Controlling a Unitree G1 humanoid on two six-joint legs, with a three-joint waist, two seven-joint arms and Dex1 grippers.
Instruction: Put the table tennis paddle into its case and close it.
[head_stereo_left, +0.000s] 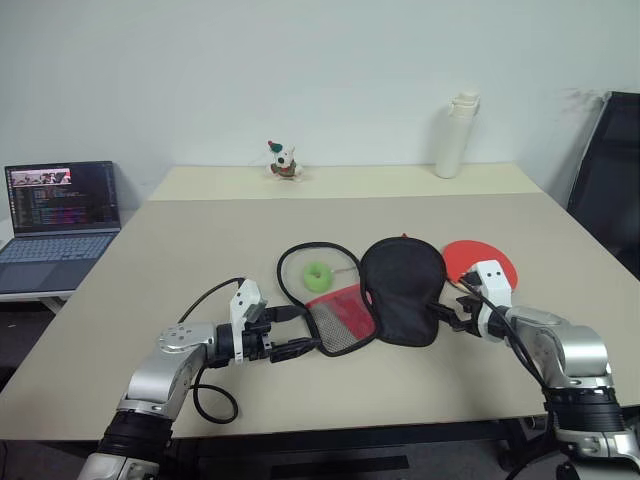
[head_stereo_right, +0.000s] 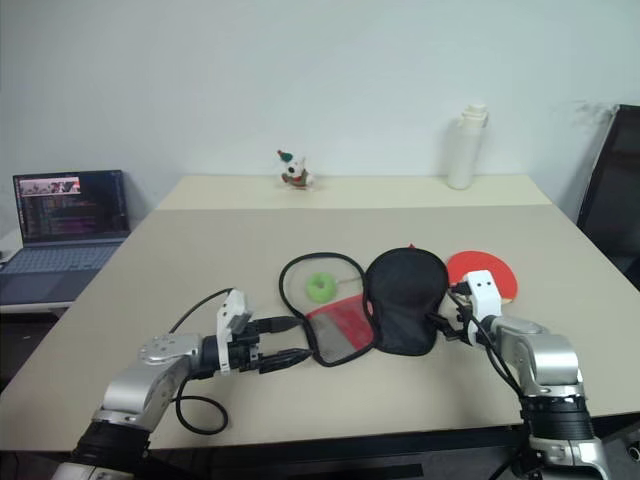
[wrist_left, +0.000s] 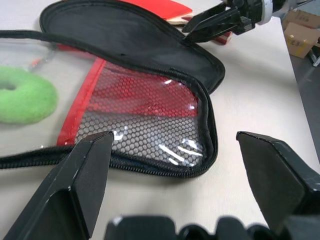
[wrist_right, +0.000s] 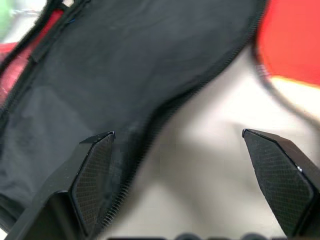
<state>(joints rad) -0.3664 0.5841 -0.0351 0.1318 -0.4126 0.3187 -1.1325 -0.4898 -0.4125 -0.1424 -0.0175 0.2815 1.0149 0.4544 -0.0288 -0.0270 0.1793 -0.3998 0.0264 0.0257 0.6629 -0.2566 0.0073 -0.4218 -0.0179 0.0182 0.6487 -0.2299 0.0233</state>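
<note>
A plain white wall backs a long beige table (head_stereo_left: 200, 240), with a laptop (head_stereo_left: 60, 215) open off to the robot's left, a white bottle (head_stereo_left: 456, 135) and a small figurine (head_stereo_left: 284, 161) standing at the far edge. In the middle of the table the case (head_stereo_left: 402, 290) lies unzipped and spread flat: its black half on the right, its red mesh-panelled half (head_stereo_left: 340, 318) on the left, with a clear flap whose zip edging loops round a green foam ring (head_stereo_left: 319, 276). The table tennis paddle (head_stereo_left: 480, 260) rests face-up just beyond the black half, on its right, the red rubber partly tucked behind the cover; its handle seems to point back toward the robot, though the right arm hides most of it.

The right gripper (head_stereo_right: 450, 327) hovers low at the near right edge of the black half, fingers spread wide, holding nothing. The left gripper (head_stereo_left: 292, 332) is likewise wide open and empty, its tips just beside the near corner of the mesh half.

The paddle lies just ahead of the right gripper and well apart from the left one, so I'd expect the right arm to fetch it while the left steadies the case.
</note>
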